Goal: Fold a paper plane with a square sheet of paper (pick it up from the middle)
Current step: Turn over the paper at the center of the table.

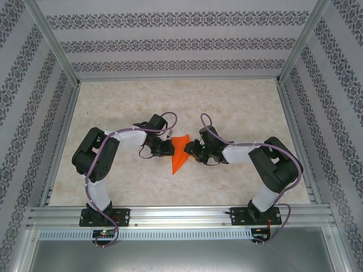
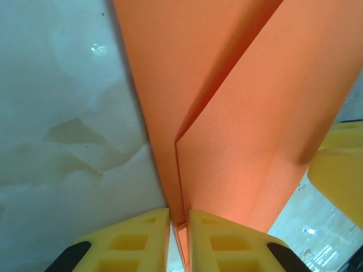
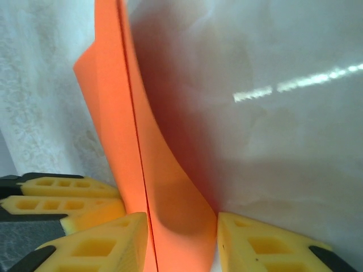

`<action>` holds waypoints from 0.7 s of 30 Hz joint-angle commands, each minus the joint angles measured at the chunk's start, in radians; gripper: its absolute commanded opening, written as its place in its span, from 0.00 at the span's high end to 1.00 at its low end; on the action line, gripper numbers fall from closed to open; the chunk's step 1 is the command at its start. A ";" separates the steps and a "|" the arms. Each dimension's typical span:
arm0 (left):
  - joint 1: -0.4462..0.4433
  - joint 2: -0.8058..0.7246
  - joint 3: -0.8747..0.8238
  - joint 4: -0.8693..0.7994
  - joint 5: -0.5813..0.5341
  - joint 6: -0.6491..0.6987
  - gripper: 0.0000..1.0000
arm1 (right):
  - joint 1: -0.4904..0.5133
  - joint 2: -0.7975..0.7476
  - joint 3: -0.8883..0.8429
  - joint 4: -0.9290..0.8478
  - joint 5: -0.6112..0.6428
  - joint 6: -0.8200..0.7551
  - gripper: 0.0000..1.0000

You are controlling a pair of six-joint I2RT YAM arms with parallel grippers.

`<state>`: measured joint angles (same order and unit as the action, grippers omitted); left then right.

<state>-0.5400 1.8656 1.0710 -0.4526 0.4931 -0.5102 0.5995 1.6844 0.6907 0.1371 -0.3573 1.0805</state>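
At the frame's centre we see both arms bent inward, meeting at the folded orange paper. The left gripper stands slightly open around its edge; the right gripper straddles it, jaws parted.

Overhead rear view, wrist close-ups share paper

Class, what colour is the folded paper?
Bright orange; the paper shows best in the left wrist view.

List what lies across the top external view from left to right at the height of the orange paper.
Left arm → left hand → folded orange paper → right hand → right arm.
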 commanded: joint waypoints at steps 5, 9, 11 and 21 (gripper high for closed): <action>-0.022 0.026 -0.016 0.001 0.038 -0.021 0.82 | -0.013 -0.032 -0.035 0.094 0.006 0.004 0.61; -0.022 0.029 -0.014 0.000 0.035 -0.024 0.82 | -0.011 -0.029 -0.056 0.156 -0.015 0.016 0.59; -0.022 0.028 -0.014 -0.001 0.030 -0.025 0.82 | -0.010 -0.033 -0.067 0.194 -0.024 0.019 0.58; -0.022 0.012 -0.015 0.014 -0.035 -0.065 0.84 | 0.012 -0.074 -0.131 0.270 -0.028 -0.003 0.50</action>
<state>-0.5400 1.8656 1.0710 -0.4522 0.4805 -0.5545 0.6022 1.6394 0.5999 0.3431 -0.3969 1.0737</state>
